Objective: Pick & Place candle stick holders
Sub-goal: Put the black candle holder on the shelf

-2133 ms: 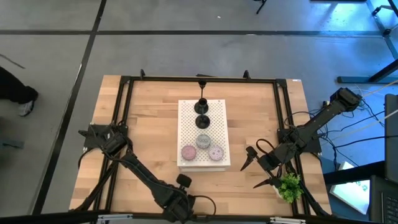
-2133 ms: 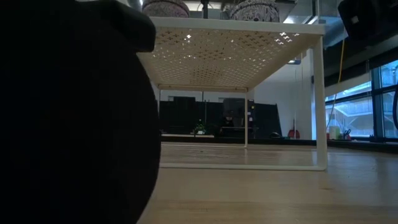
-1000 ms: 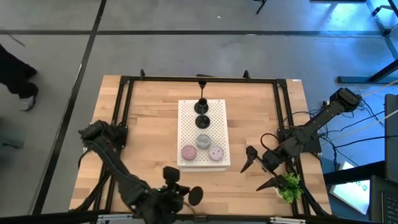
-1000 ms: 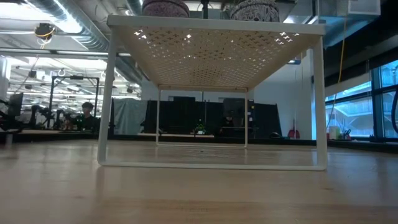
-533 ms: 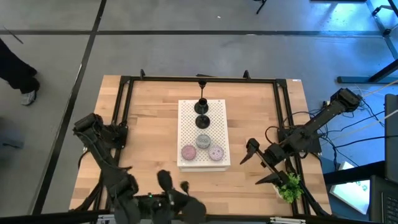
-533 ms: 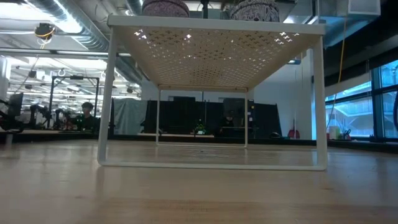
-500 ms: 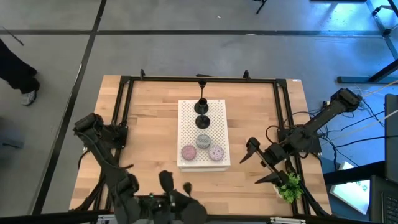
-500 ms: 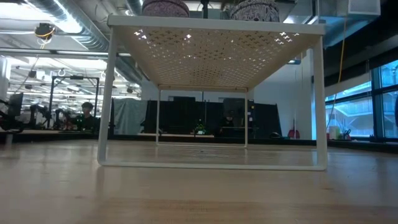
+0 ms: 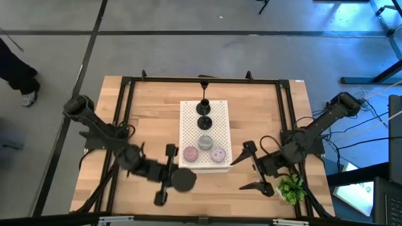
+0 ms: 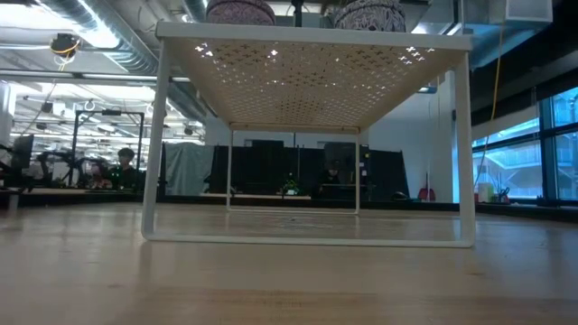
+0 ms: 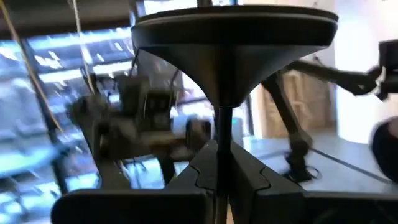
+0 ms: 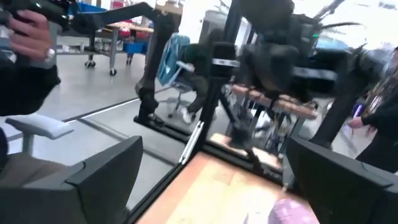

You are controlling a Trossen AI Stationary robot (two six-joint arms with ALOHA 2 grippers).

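A white perforated shelf stands on legs mid-table. On it are two black candle stick holders and grey, pink and lavender pucks; two pucks show in the low view. My left gripper, near the shelf's near left corner, is shut on a third black holder. My right gripper hangs open by the shelf's near right corner, with nothing between its fingers. My left gripper pinches the holder's thin stem between its two fingers. The fingers come in about level from the table's left and lie across the stem. The holder stands upright in the hold, its wide round end on top, lifted clear of the table.
A small green plant sits at the table's near right corner, just beyond my right gripper. A black frame runs around the tabletop. Bare wood lies left of the shelf. A person's hand shows beyond the table.
My left gripper has swung from the table's near edge up and toward the shelf's near left corner, tipping from pointing down to about level, with the holder still shut in it. My right gripper has risen a little, rolled, and drifted toward the shelf, staying open.
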